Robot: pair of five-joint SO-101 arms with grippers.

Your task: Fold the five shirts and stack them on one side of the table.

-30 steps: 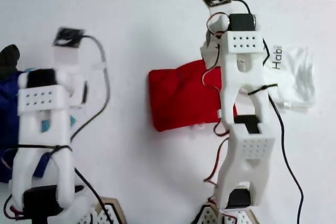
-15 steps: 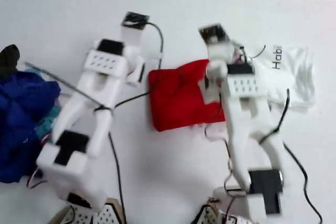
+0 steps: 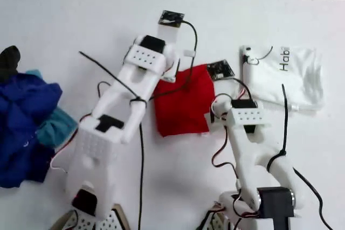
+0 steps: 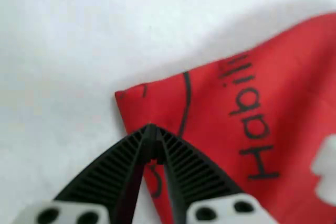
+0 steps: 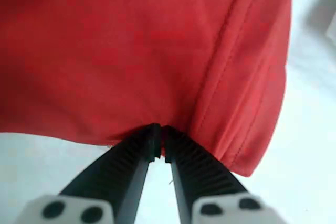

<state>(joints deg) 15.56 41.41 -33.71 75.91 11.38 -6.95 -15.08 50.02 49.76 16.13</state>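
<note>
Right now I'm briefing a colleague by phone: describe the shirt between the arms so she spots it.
On the white table, look mid-table, between the blue and teal heap and the folded white shirt. The red shirt there, folded roughly square, is the only red cloth.

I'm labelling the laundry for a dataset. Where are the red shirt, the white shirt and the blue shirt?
red shirt (image 3: 180, 106), high view, middle of its cloth.
white shirt (image 3: 303, 79), high view, its folded middle.
blue shirt (image 3: 27, 109), high view, crumpled heap's middle.
</note>
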